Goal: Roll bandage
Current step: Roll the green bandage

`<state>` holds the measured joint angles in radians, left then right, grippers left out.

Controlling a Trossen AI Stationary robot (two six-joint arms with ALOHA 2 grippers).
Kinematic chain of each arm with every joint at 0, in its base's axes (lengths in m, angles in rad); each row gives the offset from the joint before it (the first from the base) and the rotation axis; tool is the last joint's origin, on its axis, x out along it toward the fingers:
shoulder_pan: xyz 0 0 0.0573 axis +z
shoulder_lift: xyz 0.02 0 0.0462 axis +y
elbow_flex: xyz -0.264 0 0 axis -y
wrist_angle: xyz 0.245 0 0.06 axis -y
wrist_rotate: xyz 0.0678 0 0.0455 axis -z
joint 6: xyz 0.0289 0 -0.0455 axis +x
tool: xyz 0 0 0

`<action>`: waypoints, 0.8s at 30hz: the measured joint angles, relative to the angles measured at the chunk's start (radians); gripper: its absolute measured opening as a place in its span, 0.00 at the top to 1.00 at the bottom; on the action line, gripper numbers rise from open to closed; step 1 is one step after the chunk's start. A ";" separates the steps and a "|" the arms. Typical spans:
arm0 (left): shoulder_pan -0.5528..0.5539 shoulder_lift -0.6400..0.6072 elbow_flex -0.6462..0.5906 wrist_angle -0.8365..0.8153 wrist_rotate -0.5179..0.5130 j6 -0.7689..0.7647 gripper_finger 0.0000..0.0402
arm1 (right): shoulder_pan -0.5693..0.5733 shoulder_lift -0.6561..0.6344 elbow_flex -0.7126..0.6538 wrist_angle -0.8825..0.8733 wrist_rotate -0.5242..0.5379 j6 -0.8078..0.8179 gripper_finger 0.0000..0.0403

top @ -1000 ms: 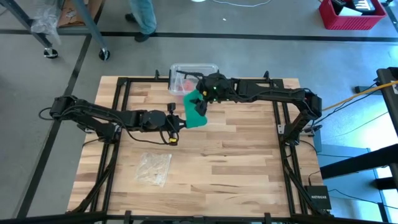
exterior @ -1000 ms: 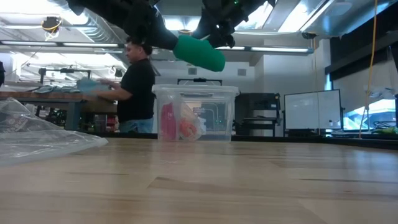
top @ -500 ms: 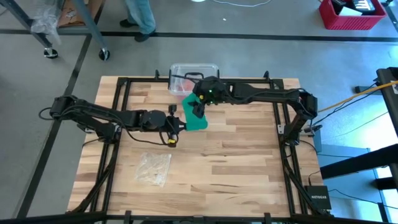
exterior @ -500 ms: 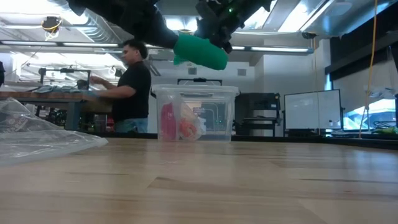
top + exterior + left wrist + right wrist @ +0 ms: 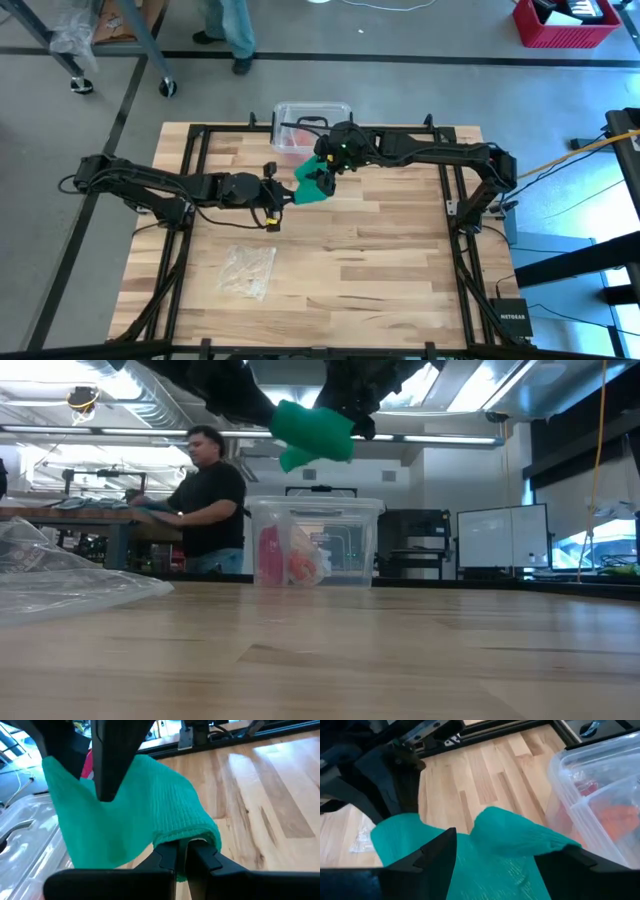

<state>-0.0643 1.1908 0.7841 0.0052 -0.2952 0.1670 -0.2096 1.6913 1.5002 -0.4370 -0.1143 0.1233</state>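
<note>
The green bandage (image 5: 310,183) hangs bunched in the air above the table's far middle, clear of the wood in the low view (image 5: 312,430). My left gripper (image 5: 290,193) reaches in from the table's left and is shut on it (image 5: 182,857). My right gripper (image 5: 322,178) comes from the right and stands open, with the green cloth (image 5: 490,850) filling the space between its fingers (image 5: 510,840). One of its fingers (image 5: 112,765) crosses the front of the cloth in the left wrist view. My left gripper pinches a folded edge of the bandage (image 5: 187,836) between its two shut fingers, coming nearly level from the table's left. The cloth curls over the fingertips and spreads beyond them, slack and lifted clear of the table. My right gripper's fingers stand on either side of the cloth; whether they touch it I cannot tell.
A clear plastic box (image 5: 312,112) with red and orange things inside stands at the far edge, just behind the bandage (image 5: 315,540). A crumpled clear wrapper (image 5: 248,270) lies at the near left. A person (image 5: 210,500) stands beyond the table.
The bandage has risen a little and drawn up from a long slanted roll into a shorter bunch, with a flap now hanging at its left end in the low view. The person behind the table has shifted.
</note>
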 joint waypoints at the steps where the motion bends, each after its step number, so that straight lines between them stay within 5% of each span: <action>1: 0.000 0.000 0.000 -0.005 0.009 0.002 0.97 | 0.000 0.000 0.000 0.008 0.000 0.001 0.37; 8: -0.002 0.000 0.000 -0.023 0.258 0.014 0.97 | 0.000 -0.006 0.000 0.048 0.002 -0.007 0.37; 24: 0.000 -0.042 -0.001 -0.021 0.318 -0.015 0.97 | 0.000 -0.096 0.000 -0.123 0.059 -0.119 0.37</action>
<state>-0.0648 1.1486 0.7834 -0.0158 0.0232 0.1525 -0.2092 1.5957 1.5002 -0.5599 -0.0554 0.0047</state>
